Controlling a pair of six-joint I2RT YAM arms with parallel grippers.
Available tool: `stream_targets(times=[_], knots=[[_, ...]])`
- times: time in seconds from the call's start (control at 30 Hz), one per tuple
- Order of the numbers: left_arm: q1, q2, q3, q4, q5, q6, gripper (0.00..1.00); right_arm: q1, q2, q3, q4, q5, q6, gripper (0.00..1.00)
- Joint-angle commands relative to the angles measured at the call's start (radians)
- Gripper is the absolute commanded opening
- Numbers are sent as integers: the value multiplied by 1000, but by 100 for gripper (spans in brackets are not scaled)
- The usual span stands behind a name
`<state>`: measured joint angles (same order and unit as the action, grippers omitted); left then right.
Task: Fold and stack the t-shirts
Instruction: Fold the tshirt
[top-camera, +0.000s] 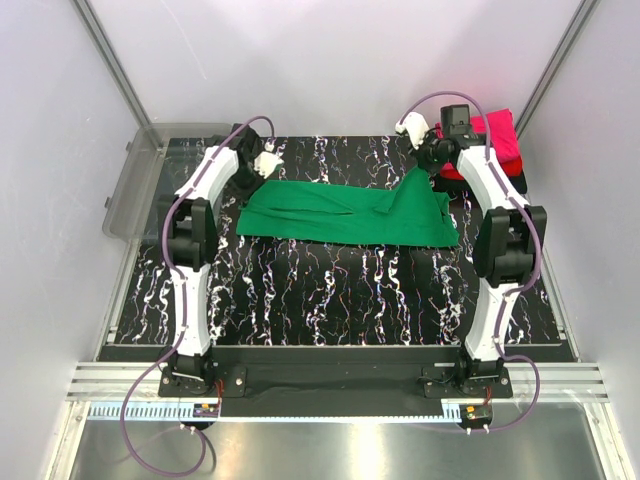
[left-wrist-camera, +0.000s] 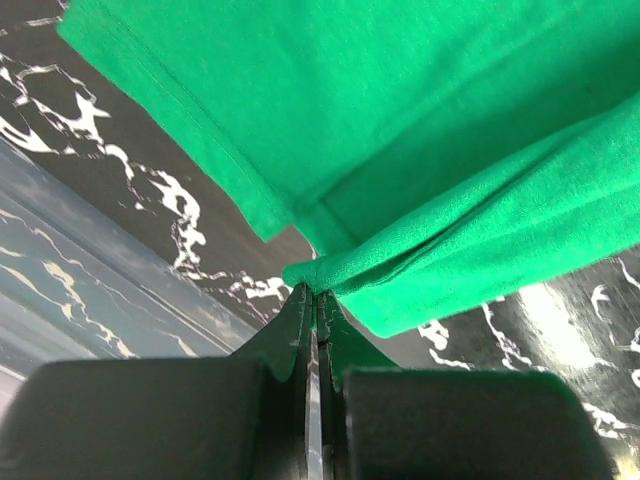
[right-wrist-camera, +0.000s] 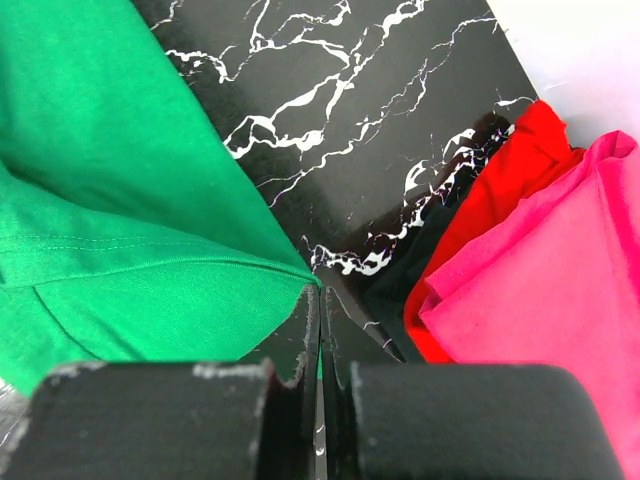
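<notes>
The green t-shirt (top-camera: 345, 212) lies spread across the far half of the marbled black tabletop (top-camera: 330, 300), smooth in the middle and creased toward its right end; the near half is bare. The left gripper (left-wrist-camera: 314, 296) is pinched tight on a bunched fold at the shirt's far left corner, just beside the clear bin (top-camera: 140, 185) off the left edge. The right gripper (right-wrist-camera: 320, 296) is clamped on the raised far right corner. At the far right corner, the pink t-shirt (right-wrist-camera: 560, 270) lies on the red t-shirt (right-wrist-camera: 515, 165) and the black t-shirt (right-wrist-camera: 420, 265).
</notes>
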<state>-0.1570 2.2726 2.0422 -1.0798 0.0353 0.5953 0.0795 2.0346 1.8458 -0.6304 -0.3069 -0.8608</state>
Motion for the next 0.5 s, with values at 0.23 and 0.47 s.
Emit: stream_targets(times=[0.23,0.47], knots=[[19,39,107,1,-32,-60,0,-11,101,134,43,15,57,0],[22,-167,32,70,-41,-221,34,-9,72,219,97,84,173,46]])
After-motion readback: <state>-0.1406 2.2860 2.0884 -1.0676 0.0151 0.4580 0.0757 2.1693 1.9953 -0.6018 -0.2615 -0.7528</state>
